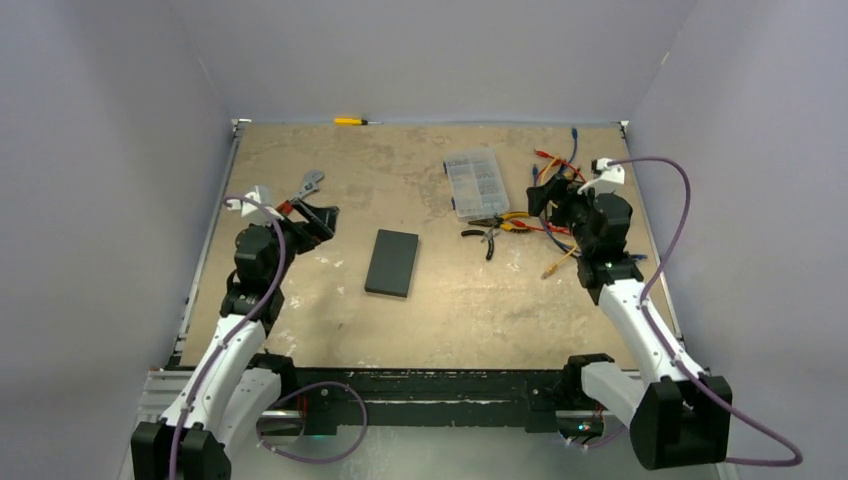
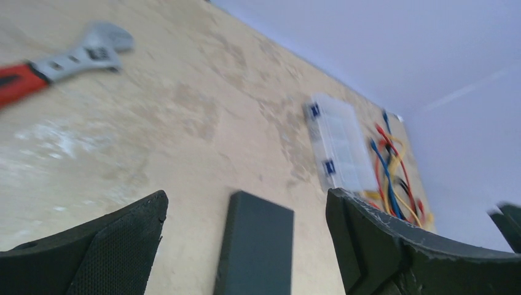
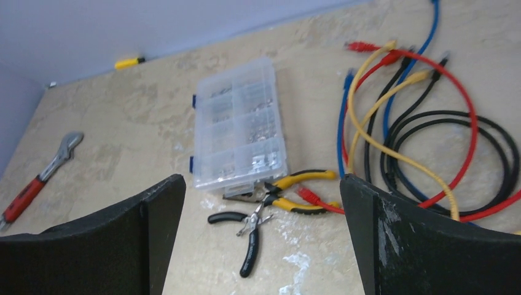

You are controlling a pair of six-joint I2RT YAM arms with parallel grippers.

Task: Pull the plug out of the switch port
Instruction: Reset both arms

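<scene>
Near the desk's left edge, left gripper [image 1: 322,218] wide open, nothing between jaws, just beside wrench [image 1: 308,187]. Near the right edge, right gripper [image 1: 545,197] wide open too, empty, over cables [image 3: 405,123], pliers [image 3: 250,246] and organiser box [image 3: 239,129] close by. Mid-desk, switch [image 1: 392,262] lying flat, well apart from both grippers; ports not discernible.

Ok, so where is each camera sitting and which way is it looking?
Top view: high behind the robot, looking down at the table; both arms show.
Left wrist: on the left arm, facing across the switch toward the cables; the open left gripper shows.
Right wrist: on the right arm, facing the organiser box and pliers; the open right gripper shows.
Shared: both wrist views catch the wrench.
</scene>
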